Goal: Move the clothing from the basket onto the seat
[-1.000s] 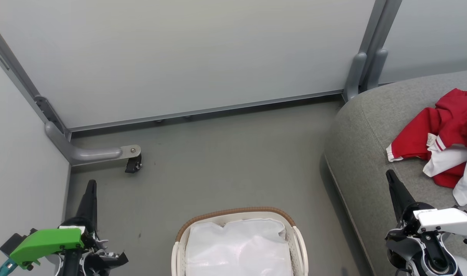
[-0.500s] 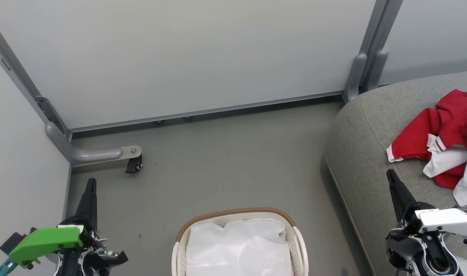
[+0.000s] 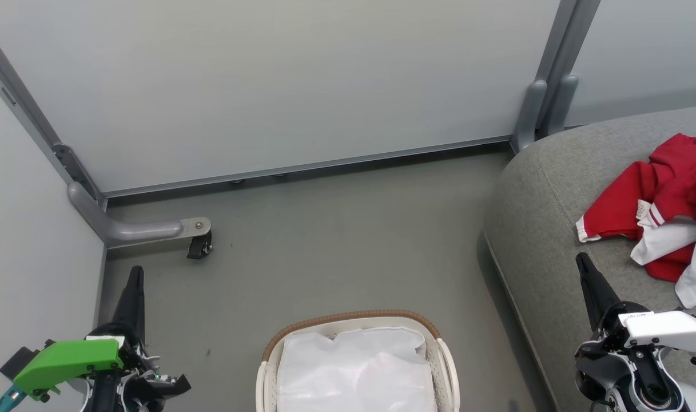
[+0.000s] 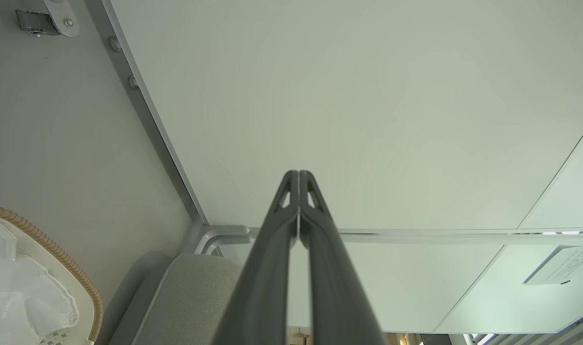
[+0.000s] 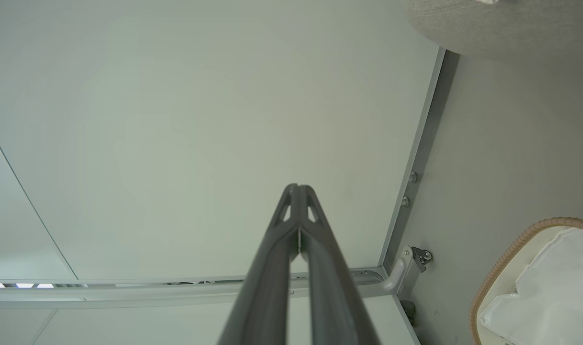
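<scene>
Head view, overview.

The clothing (image 3: 662, 212) is found lying crumpled on the top of the seat (image 3: 539, 240). It is set back from the seat's rounded corner and runs out past the right border of the view. Red cloth with white stripes, white trim and a small white label is noted. Lettering cannot be made out.

The basket (image 3: 350, 316) is seen standing on the floor (image 3: 336, 240). It is apart from the seat's side edge, with a strip of floor between them, and its near part is cut off by the bottom border. Its inside is covered by the rumpled white cloth lining (image 3: 353, 366).

The left gripper (image 3: 135, 273) is held above the floor near the left wall, well apart from the basket, pointing up the view. In the left wrist view its fingers (image 4: 269, 268) are pressed together down to the tips, and nothing is held between them.

The right gripper (image 3: 582, 262) is seen against the seat, near the clothing but not touching it. In the right wrist view its fingers (image 5: 272, 273) are likewise closed tip to tip, and nothing is gripped.

A black caster (image 3: 199, 246) on a grey metal foot is noted on the floor by the left wall. A pale wall panel (image 3: 267, 86) bounds the floor's far edge. A grey post (image 3: 545, 103) stands just behind the seat's rounded corner.
</scene>
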Motion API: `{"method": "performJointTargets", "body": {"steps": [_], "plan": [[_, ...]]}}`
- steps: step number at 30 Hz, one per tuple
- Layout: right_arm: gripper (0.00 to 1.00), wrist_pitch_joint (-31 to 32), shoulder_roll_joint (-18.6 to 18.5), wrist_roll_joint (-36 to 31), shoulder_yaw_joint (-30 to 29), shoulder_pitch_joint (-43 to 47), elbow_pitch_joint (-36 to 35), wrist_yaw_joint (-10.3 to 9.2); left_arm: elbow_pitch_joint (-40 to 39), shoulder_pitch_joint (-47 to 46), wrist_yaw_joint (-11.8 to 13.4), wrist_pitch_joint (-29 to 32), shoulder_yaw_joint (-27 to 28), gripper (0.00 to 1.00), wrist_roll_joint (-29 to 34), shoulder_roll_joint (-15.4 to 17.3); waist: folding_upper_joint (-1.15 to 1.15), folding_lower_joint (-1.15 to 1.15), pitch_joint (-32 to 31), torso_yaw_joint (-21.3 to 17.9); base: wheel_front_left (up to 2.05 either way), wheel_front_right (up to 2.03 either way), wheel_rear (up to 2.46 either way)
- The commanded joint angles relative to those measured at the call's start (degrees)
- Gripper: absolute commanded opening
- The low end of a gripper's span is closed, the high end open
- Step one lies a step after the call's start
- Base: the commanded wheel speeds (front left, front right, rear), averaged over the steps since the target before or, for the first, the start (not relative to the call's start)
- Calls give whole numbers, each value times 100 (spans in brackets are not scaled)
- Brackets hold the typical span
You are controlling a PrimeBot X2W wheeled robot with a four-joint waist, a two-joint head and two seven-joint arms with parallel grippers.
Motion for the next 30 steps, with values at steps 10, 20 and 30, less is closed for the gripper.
{"method": "performJointTargets", "body": {"steps": [10, 20, 30], "plan": [[0, 16, -34, 19, -11, 62, -17, -2, -11, -59, -26, 20, 12, 0, -19, 40, 0, 0, 0, 0, 0, 0, 0], [0, 15, -33, 20, -11, 62, -17, -2, -11, -59, -26, 20, 12, 0, -19, 39, 0, 0, 0, 0, 0, 0, 0], [0, 15, -33, 20, -11, 63, -16, -2, -11, -59, -27, 19, 12, 0, -20, 39, 0, 0, 0, 0, 0, 0, 0]]}}
